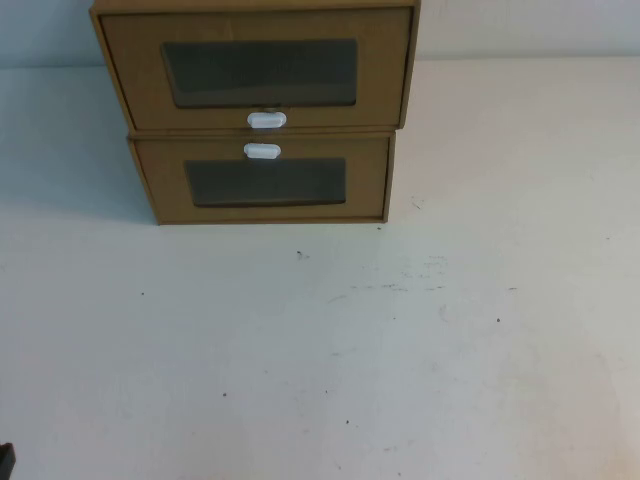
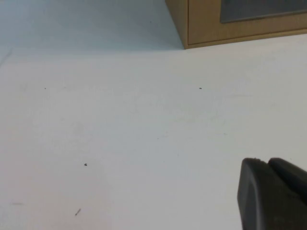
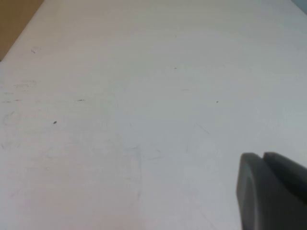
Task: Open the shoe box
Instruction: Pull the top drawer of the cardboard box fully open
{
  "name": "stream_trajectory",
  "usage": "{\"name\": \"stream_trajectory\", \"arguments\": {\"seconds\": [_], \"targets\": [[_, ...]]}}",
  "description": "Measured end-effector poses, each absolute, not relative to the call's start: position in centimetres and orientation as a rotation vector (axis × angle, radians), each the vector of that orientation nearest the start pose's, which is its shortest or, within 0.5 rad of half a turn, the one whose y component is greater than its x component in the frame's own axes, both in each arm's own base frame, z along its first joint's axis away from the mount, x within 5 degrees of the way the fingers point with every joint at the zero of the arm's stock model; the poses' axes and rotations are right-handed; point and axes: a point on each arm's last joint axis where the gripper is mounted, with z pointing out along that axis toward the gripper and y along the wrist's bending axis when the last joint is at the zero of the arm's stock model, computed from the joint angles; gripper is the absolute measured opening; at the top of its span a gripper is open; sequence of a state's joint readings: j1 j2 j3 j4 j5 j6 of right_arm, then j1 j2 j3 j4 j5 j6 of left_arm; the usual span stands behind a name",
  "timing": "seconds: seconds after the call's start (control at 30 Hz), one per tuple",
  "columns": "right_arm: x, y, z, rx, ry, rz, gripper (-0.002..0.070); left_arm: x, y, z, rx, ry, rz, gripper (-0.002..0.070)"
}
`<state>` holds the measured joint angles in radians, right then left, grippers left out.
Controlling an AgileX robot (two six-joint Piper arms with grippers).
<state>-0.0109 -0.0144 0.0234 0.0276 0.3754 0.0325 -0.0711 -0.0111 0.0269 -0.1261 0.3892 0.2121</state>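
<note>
Two brown shoe boxes are stacked at the back of the table, each with a dark window in its front. The upper box (image 1: 255,65) has a white handle (image 1: 266,120) at its bottom edge, and the lower box (image 1: 265,180) has a white handle (image 1: 262,151) at its top edge. Both fronts are closed. My left gripper (image 2: 266,162) is shut and empty, low over the table, well short of the lower box's corner (image 2: 206,24). My right gripper (image 3: 263,155) is also shut and empty, over bare table, with a brown box corner (image 3: 14,19) far off.
The white table (image 1: 350,350) carries small dark specks and faint scuff marks in front of the boxes. A dark piece of the left arm (image 1: 6,460) shows at the near left corner of the high view.
</note>
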Motion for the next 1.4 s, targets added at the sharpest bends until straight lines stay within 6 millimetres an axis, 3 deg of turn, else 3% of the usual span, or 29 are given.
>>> {"name": "stream_trajectory", "arguments": {"seconds": [1.27, 1.4], "targets": [[5.23, 0.04, 17.23, 0.058, 1.867, 0.042, -0.0014, 5.18, -0.80, 17.05, 0.188, 1.871, -0.028, -0.0005], [5.23, 0.04, 17.23, 0.058, 1.867, 0.042, -0.0014, 5.31, -1.01, 17.56, 0.063, 1.823, -0.152, -0.0005]]}}
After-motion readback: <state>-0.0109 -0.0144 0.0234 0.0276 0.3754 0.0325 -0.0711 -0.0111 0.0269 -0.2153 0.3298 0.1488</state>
